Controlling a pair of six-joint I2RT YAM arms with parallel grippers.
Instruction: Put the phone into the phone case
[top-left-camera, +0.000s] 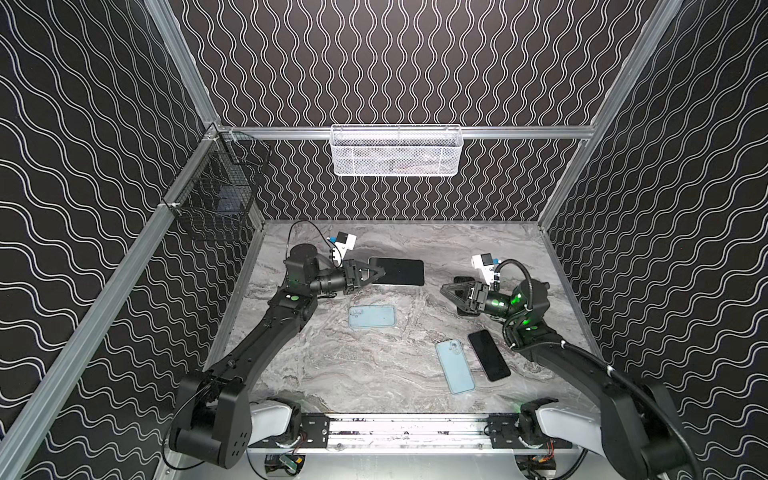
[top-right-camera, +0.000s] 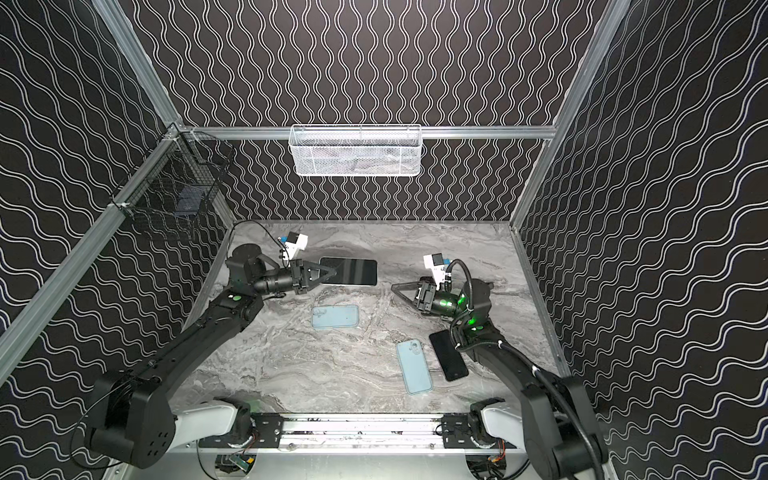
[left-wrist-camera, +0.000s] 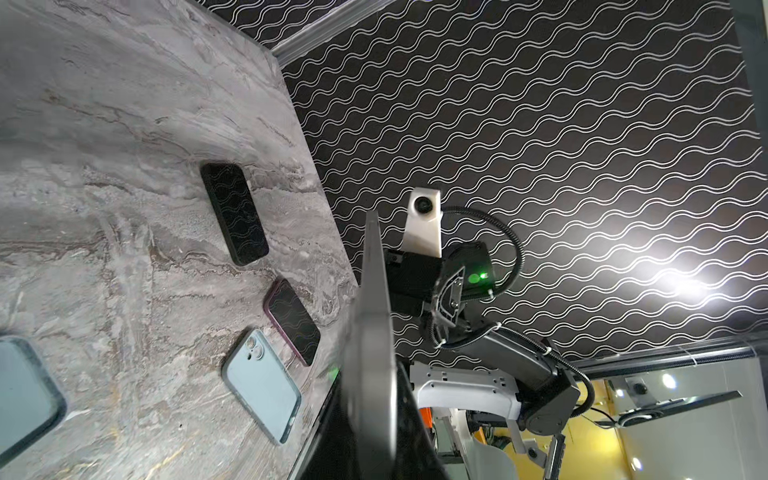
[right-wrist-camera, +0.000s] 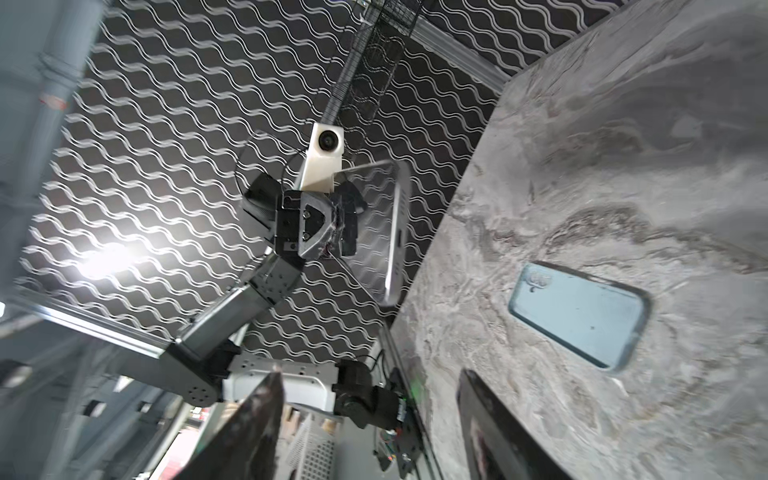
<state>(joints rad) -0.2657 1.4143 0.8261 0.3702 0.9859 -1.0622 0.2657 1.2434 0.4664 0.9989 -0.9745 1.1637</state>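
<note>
Gripping the phone (top-left-camera: 402, 272), left hand (top-left-camera: 381, 272) aloft.

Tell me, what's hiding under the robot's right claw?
A flat black slab lies on the table below the open right gripper. The gripper covers its middle in a top view, so phone or empty case cannot be told.

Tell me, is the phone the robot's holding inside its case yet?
No, out. The left fingers pinch the black phone above the table, apart from the blue case lying flat there.
</note>
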